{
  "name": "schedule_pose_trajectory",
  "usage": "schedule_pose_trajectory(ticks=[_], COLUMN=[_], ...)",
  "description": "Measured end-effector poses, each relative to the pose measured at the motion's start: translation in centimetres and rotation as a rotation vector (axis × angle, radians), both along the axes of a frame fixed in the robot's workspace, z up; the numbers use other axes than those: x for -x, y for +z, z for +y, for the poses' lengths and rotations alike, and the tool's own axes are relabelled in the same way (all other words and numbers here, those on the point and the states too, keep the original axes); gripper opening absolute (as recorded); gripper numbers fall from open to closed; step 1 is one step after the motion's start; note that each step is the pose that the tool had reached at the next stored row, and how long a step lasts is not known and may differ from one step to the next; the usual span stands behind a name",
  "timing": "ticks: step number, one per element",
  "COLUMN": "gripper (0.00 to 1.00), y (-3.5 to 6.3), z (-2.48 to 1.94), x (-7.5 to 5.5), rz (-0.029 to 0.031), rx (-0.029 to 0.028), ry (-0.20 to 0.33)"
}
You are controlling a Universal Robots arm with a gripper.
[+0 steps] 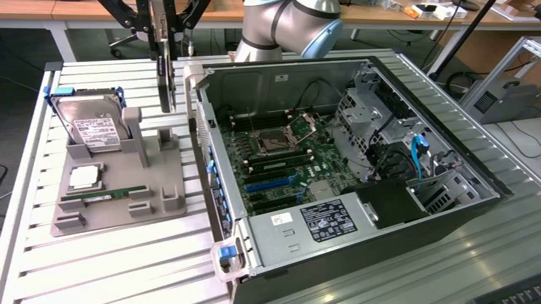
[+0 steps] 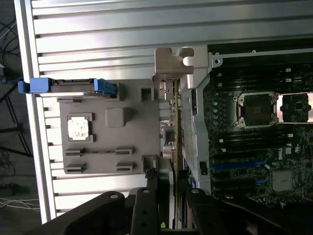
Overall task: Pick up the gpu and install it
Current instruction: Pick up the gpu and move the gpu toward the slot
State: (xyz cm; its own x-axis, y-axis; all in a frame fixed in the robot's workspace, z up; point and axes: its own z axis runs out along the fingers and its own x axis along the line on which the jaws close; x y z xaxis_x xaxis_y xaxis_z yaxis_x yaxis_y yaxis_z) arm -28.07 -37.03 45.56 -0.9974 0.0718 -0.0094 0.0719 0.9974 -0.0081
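Open computer case (image 1: 279, 82) on the tabletop (image 1: 127, 266), expansion slots unfilled: the gpu (image 1: 170, 88), pinched upright on edge in the gripper (image 2: 171, 183), hangs over the gray holder (image 1: 110, 190) beside the case. Pickup looks done; installation is not.

On the slatted table (image 1: 101, 266) a fixture tray (image 1: 152, 168) sits at the exterior view's left, just beside an open computer case (image 1: 279, 79) at its right. A hard drive (image 1: 89, 123) stands at the tray's far end, with a CPU chip (image 1: 85, 177) nearer and a memory stick (image 1: 106, 194) nearer still. The gpu (image 2: 175, 117) hangs on edge over the tray's case side, held in the gripper (image 2: 168, 188). In the case, the motherboard (image 1: 279, 164) lies behind the power supply (image 1: 325, 221).
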Motion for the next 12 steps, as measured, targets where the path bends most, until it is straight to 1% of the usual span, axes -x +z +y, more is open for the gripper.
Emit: schedule_pose_trajectory(ticks=[12], gripper=[0.27], y=[-0.02], z=[0.0], x=[-0.25], rz=[0.0], rx=[0.0004], ry=[0.0])
